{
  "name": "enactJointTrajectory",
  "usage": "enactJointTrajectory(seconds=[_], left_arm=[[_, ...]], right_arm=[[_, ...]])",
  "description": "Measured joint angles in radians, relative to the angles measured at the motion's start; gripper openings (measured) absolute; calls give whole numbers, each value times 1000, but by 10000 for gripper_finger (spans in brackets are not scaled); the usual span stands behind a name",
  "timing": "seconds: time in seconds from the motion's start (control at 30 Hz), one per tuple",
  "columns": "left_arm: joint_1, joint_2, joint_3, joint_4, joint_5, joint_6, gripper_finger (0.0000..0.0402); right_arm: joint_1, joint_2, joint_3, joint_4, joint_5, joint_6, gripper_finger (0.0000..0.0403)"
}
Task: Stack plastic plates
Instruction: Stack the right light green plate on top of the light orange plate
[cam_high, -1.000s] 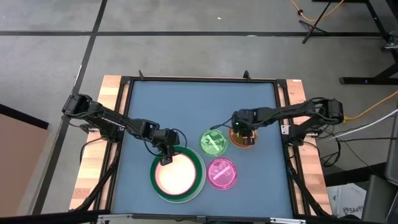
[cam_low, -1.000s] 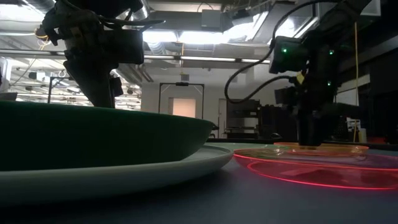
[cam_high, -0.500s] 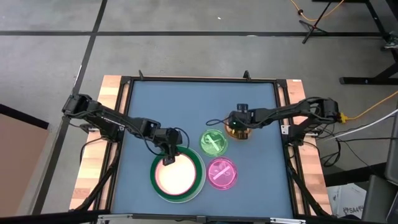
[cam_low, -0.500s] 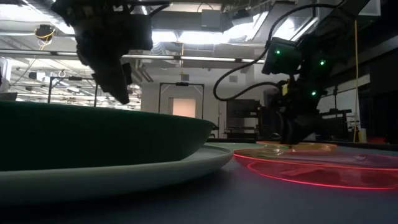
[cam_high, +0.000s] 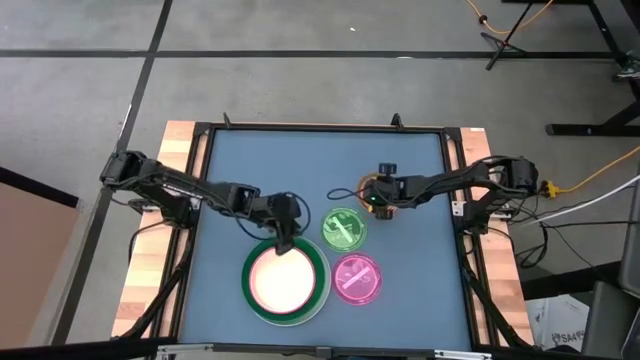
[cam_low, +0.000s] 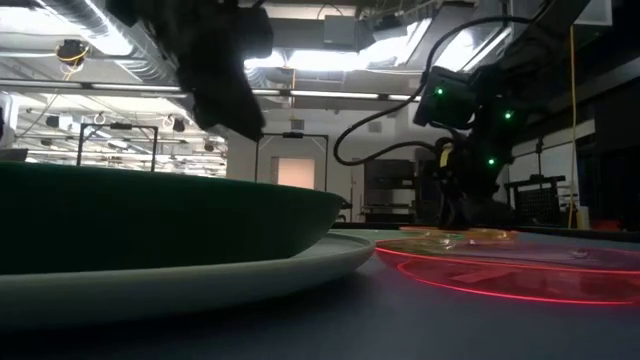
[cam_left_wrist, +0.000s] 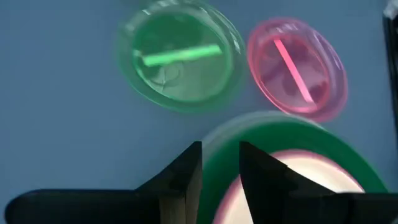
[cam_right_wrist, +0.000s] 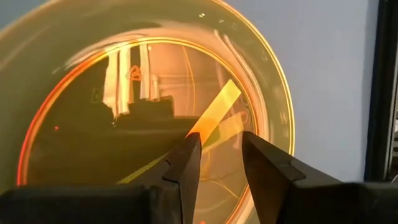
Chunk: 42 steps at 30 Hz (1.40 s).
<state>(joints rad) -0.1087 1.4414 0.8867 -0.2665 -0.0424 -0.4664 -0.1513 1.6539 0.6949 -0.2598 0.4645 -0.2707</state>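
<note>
A stack stands at the table's near middle. The large white plate (cam_high: 319, 304) is at the bottom, then the dark green one (cam_high: 250, 290), the pink one (cam_high: 270, 259) and the cream one (cam_high: 286, 285) on top. The small green plate (cam_high: 343, 228) and the small pink plate (cam_high: 356, 278) lie flat to its right. My left gripper (cam_high: 285, 240) hangs empty over the stack's far rim, its fingers close together. My right gripper (cam_high: 383, 200) stands over the small orange plate (cam_right_wrist: 124, 124), its fingers close together. My right gripper comes from above, slanting from the table's right. Its fingertips (cam_right_wrist: 189, 146) are set on the inner floor (cam_right_wrist: 214, 112) of the orange plate, near its middle, and are not closed on its rim. The plate lies flat on the table (cam_low: 455, 235).
A raised black frame (cam_high: 320, 128) runs round the blue table top. Bare table (cam_high: 280, 170) lies along the far edge and the left side. The small green and pink plates (cam_left_wrist: 180, 56) (cam_left_wrist: 295, 68) lie between the stack and the right arm.
My left gripper has risen from the stack's far-left rim and gone toward the table's right. My right gripper has gone toward the table's left and far edges, and the orange plate has slid flat along the table with it, away from the small pink plate.
</note>
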Motion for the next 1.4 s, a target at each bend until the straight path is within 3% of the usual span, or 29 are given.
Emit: enactJointTrajectory(seconds=[0.3, 0.73, 0.83, 1.13, 1.4], left_arm=[[85, 0, 0, 3, -2, 0, 98], [97, 0, 0, 7, 0, 0, 98], [97, 0, 0, 8, 0, 0, 98], [97, 0, 0, 8, 0, 0, 98], [97, 0, 0, 10, -1, 0, 98]], right_arm=[[-1, 10, 4, 84, 0, -19, 123], [1, -133, 95, -167, 3, -50, 124], [1, -190, 97, -213, -37, -38, 124], [59, -302, 97, -320, -295, -52, 124], [176, -296, 64, -321, -340, -101, 124]])
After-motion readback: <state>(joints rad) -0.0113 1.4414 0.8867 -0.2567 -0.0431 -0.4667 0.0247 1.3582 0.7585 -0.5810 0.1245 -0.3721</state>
